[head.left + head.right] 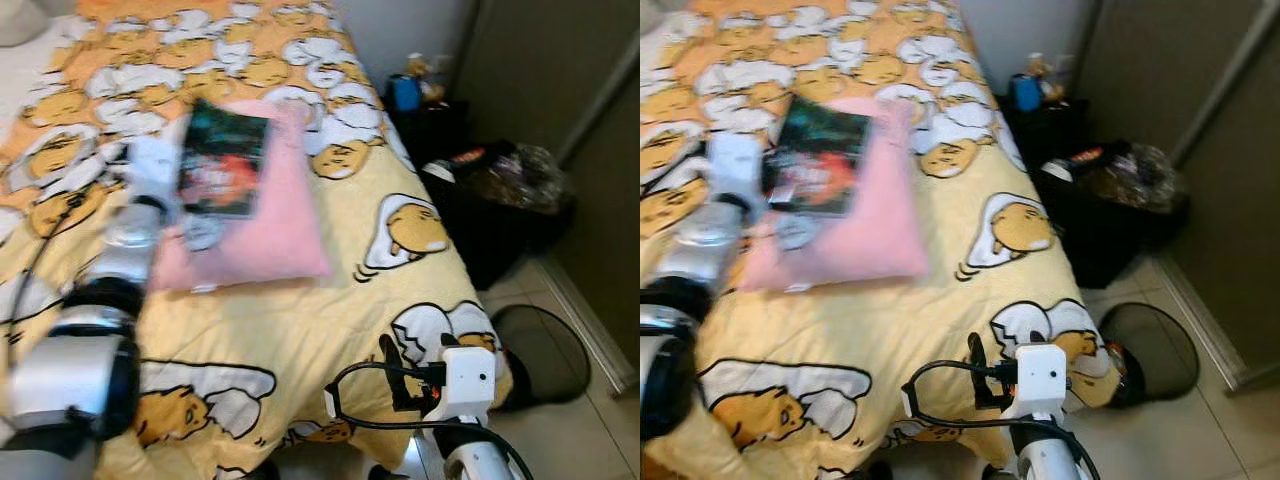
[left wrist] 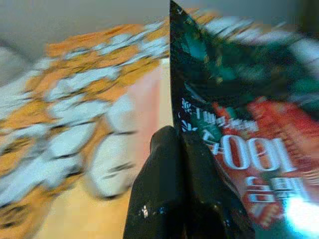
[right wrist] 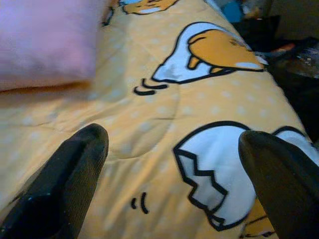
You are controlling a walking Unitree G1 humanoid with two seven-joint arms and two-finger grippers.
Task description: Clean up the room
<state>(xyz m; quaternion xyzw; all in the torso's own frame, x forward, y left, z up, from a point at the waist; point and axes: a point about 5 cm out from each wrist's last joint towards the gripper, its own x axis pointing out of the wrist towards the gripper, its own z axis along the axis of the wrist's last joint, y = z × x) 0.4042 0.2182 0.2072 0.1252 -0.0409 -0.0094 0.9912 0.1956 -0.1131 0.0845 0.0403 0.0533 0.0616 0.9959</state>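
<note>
1. Right wrist view first: the right gripper [image 3: 169, 174] hovers low over the yellow bedspread [image 3: 149, 99] at the near end of the bed, its 2 black fingers spread wide with nothing between them.
2. Beside the bed's near corner sits a round dark waste bin [image 1: 540, 350] on the tiled floor, looking like the likely drop point for rubbish.
3. Moving up the bed, the left gripper [image 2: 187, 149] has its fingers pinched together on the left edge of a dark green and red snack packet [image 1: 222, 160], so the pick-up looks done.
4. The packet is over the pink pillow [image 1: 270, 235] in the middle of the bed; it has lifted clear of the pillow.
5. Its long axis runs roughly along the bed, head to foot, tilted a little, printed face up.
6. Further off, a cluttered black stand [image 1: 490, 200] waits by the wall, so plenty of tidying looks left.
</note>
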